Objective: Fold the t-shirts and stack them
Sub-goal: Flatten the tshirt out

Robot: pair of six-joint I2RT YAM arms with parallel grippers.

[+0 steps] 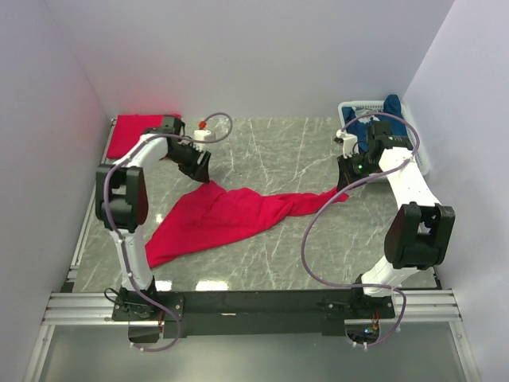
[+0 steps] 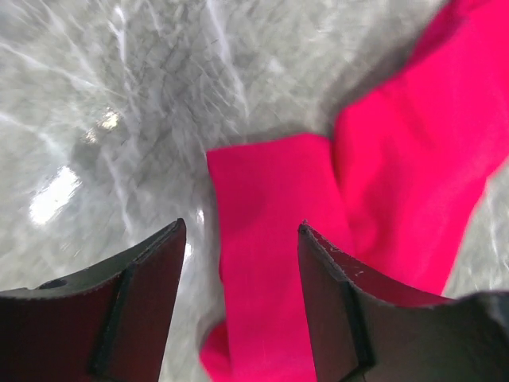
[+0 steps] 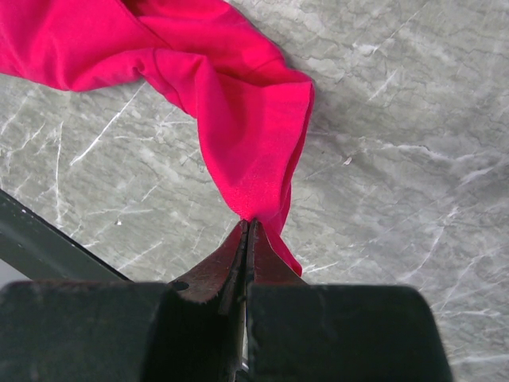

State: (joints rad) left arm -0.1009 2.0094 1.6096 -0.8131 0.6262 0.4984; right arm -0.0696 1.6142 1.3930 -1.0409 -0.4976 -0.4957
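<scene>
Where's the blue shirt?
In the top view, the navy t-shirt sits in the white basket at the far right corner, behind the right arm.

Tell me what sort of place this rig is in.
Likely a lab test cell, not a home: plain white panels box in a marble-look tabletop, with an aluminium mounting rail along the near edge.
</scene>
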